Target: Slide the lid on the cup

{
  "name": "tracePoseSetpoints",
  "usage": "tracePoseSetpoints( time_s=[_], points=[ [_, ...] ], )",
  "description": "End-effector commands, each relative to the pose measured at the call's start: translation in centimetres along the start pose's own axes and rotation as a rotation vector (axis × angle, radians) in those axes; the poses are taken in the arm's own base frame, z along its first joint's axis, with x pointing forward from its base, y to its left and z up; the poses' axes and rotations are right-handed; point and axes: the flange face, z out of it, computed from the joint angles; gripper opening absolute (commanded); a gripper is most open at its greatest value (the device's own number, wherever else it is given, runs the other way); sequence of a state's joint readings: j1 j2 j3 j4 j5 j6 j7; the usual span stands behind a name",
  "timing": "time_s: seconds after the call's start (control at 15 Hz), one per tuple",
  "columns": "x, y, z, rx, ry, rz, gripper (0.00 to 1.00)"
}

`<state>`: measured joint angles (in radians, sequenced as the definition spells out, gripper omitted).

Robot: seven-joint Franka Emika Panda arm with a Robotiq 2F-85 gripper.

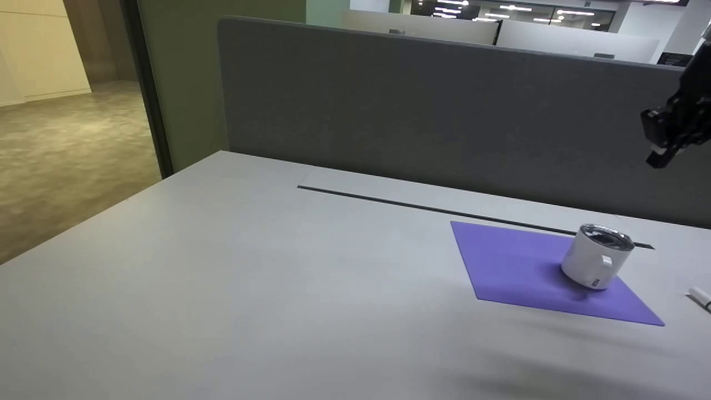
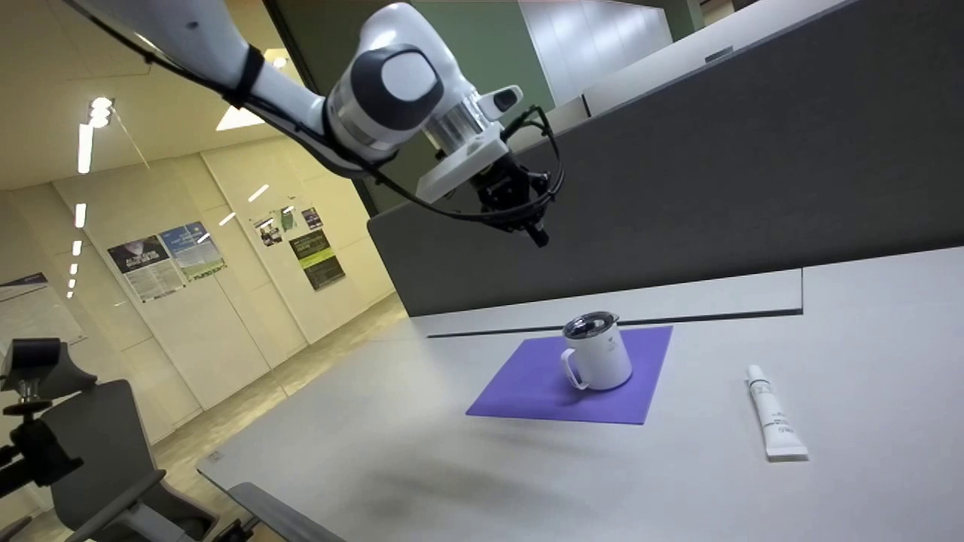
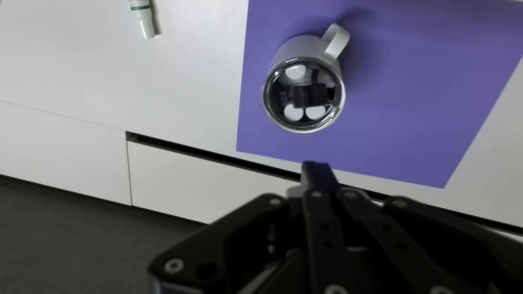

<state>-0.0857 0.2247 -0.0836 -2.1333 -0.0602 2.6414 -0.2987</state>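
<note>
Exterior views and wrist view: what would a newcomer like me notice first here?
Probably the bright purple mat on the pale table, with a white cup standing on it; the wrist view shows the cup's round, shiny lid in place. Next comes the white arm, reaching in from the upper left of an exterior view, its black claw above the table, clear of the cup.

1 robot arm [image 2: 407,79], ending in 1 gripper [image 3: 320,173]. 1 white mug [image 2: 604,363], with 1 handle [image 3: 341,44] and 1 round lid [image 3: 304,96]. 1 purple mat [image 2: 520,384], 1 white squeeze tube [image 2: 776,418], 1 desk [image 1: 250,278], 1 long slot [image 3: 212,157] in it, 1 dark grey partition [image 2: 715,173] and 1 office chair [image 2: 98,436]. At least 6 posters [image 2: 316,260] on the wall [image 2: 196,335]; whether the cut-off panel [image 2: 34,316] makes 7 is unclear.
</note>
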Motion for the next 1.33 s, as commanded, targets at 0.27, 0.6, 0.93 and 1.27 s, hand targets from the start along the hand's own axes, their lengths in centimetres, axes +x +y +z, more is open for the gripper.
tracePoseSetpoints(
  time_s=[0.27,0.6,0.93,1.27],
  points=[
    [1.2,0.5,1.9,0.006,-0.039,0.005,0.01],
    [1.4,0.7,2.1,0.006,-0.034,0.014,0.00],
    [1.1,1.5,5.9,0.005,-0.051,0.057,0.00],
    [0.9,1.4,9.5,0.014,-0.021,0.084,0.00]
  ],
)
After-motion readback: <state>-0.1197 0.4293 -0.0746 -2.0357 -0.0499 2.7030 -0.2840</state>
